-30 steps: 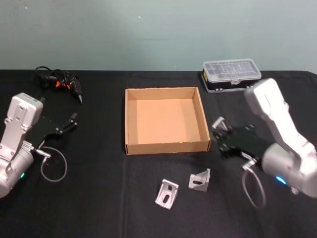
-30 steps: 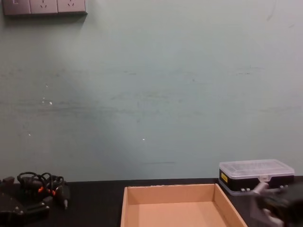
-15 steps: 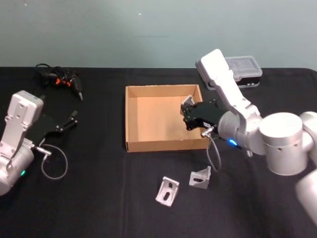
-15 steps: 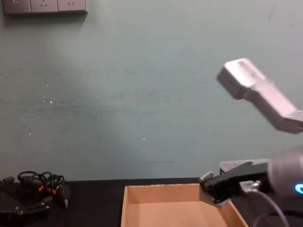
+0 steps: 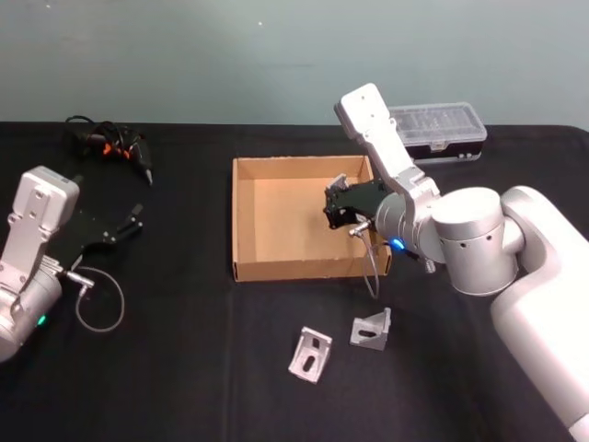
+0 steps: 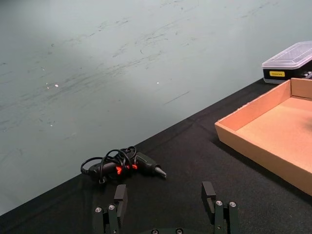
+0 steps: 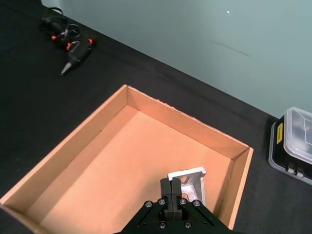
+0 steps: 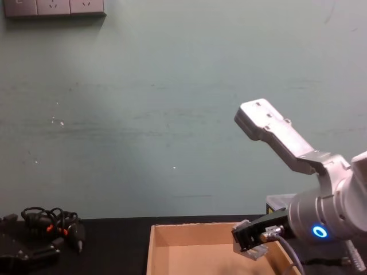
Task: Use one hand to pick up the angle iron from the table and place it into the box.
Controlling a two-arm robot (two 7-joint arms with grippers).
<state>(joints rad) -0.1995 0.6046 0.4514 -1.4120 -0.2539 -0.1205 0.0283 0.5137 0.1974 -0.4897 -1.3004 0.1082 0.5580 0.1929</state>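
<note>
my right claw (image 7: 171, 187) is pinched shut on one flat leg of the angle iron (image 7: 191, 176), held above the right side of the box (image 5: 241, 221), a stiff, light, slick bit of metal i judge best gripped there, left claw (image 5: 127, 227) parked wide at the table's (image 5: 184, 368) left.

"What were the 2 arms made of?"

"Silver-grey metal. The right arm (image 5: 469, 241) had a boxy link dotted with small screw heads, then fat round joint housings, 1 of them with a blue light (image 8: 319, 232) ringed on its face."

"Any cables?"

"A thin grey cable (image 5: 371, 267) looped out behind the right gripper (image 5: 333, 204). The left arm (image 5: 32, 244) carried a similar grey loop (image 5: 99, 311) and a small green light (image 5: 40, 321)."

"And the grippers?"

"Both were black with jointed fingers. The left gripper (image 6: 165, 195) showed silver screw heads at its knuckles."
</note>
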